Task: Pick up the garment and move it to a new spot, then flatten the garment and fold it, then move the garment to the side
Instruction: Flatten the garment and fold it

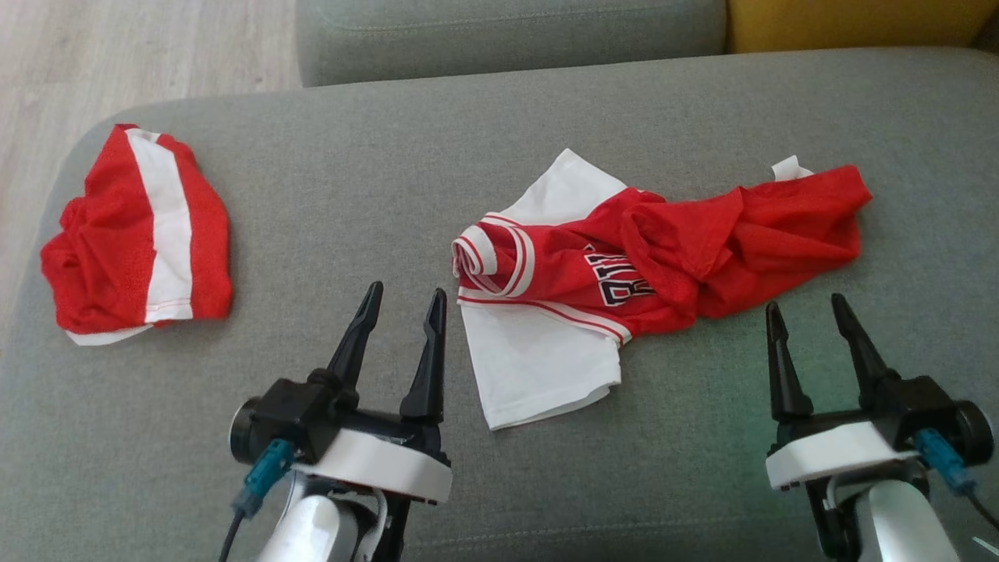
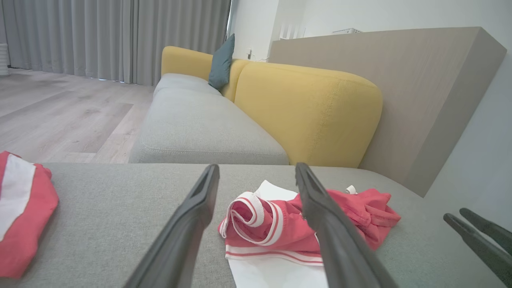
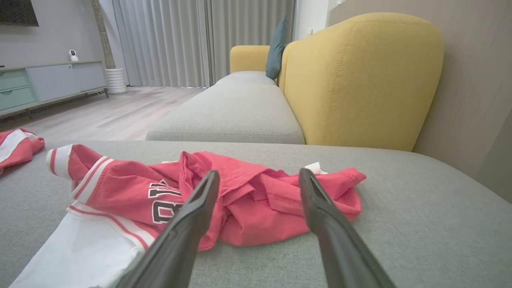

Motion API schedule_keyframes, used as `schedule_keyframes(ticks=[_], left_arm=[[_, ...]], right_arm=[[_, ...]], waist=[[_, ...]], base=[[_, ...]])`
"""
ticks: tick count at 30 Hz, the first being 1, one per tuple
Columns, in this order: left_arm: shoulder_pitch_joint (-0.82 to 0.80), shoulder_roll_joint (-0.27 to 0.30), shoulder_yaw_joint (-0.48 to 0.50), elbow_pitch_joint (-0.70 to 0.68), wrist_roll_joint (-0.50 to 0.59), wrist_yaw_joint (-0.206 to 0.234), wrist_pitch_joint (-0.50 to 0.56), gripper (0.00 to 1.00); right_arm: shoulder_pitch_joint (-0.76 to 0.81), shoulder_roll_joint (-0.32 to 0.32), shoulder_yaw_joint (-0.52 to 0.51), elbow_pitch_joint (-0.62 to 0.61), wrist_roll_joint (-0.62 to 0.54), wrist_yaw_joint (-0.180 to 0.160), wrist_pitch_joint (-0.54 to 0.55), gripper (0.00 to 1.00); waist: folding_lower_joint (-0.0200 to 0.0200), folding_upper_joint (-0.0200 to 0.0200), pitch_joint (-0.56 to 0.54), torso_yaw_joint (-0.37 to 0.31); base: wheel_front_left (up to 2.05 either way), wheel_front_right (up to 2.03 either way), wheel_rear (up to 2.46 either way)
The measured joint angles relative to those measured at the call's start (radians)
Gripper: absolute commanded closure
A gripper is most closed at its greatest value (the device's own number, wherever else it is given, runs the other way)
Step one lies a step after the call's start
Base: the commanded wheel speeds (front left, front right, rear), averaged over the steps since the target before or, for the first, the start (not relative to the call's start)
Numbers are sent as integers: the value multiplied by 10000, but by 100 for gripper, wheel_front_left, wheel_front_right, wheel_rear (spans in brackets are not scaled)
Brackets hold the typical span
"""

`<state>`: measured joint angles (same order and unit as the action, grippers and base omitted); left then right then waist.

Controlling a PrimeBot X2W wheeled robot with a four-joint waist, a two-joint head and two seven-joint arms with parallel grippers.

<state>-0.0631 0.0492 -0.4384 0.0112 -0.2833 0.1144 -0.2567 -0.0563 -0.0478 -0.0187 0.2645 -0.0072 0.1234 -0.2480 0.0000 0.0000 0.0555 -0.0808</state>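
The garment [image 1: 655, 257] is a red and white jersey with dark lettering, lying crumpled in the middle of the grey cushion [image 1: 390, 172]. Its white sleeve part spreads toward the front. My left gripper [image 1: 407, 298] stands open just left of the jersey, nothing between its fingers. My right gripper [image 1: 806, 304] is open too, a little in front of the jersey's red bunched end. The left wrist view shows the jersey [image 2: 276, 228] beyond the open left gripper [image 2: 256, 168]. Seen from the right wrist, the jersey [image 3: 256, 192] lies right before the open right gripper [image 3: 259, 173].
A second red and white garment [image 1: 140, 242] lies folded at the cushion's left end. Behind the cushion are another grey seat [image 2: 200, 120] and a yellow backrest [image 2: 308, 112]. Wooden floor [image 1: 94, 70] lies past the cushion's left edge.
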Motion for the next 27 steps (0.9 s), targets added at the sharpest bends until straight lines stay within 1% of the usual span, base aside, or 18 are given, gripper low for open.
schedule_keyframes(ticks=[2, 4, 7, 10, 14, 19, 20, 23, 27], left_arm=[[-1, 2, 0, 61, -109, -12, 0, 0], [-6, 2, -12, 115, -493, -17, 0, 0], [-58, 6, -274, 472, -633, -203, 0, 0], [-185, 6, -957, 1609, -715, -529, 2, 0], [-489, 12, -1705, 3313, -696, -523, 293, 0], [-1281, 0, -2079, 4600, -805, -71, 685, 0], [-1446, 6, -2155, 4798, -930, -71, 748, 0], [-1880, 0, -2462, 5471, -1363, 105, 984, 0], [-2098, -8, -2731, 6032, -1879, 217, 1241, 0]], right_arm=[[-12, 10, -21, -146, 0, 0, 0, 0], [-13, 17, -150, -253, 0, 0, 0, 0], [-33, 17, -372, -280, -2, 0, 0, 0], [-68, 17, -573, -290, -21, 0, 0, 0], [-236, 19, -616, -303, -19, 0, 0, 0], [-382, 23, -545, -357, -17, 0, 0, 0], [-391, 23, -523, -374, -17, 0, -2, 0], [-412, 25, -453, -378, -17, 0, -2, 0], [-523, 25, -318, -385, -17, 0, -2, 0]], waist=[[0, 0, 48, -51], [0, 0, 96, -81], [0, 0, 169, -103], [0, 0, 246, -126], [0, 0, 350, -197], [0, 0, 540, -363], [0, 0, 578, -404], [0, 0, 721, -586], [0, 0, 813, -778]], base=[[0, 0, 0], [0, 0, 0], [0, 0, 0], [0, 0, 0], [0, 0, 0], [0, 0, 0], [0, 0, 0], [0, 0, 0], [0, 0, 0]])
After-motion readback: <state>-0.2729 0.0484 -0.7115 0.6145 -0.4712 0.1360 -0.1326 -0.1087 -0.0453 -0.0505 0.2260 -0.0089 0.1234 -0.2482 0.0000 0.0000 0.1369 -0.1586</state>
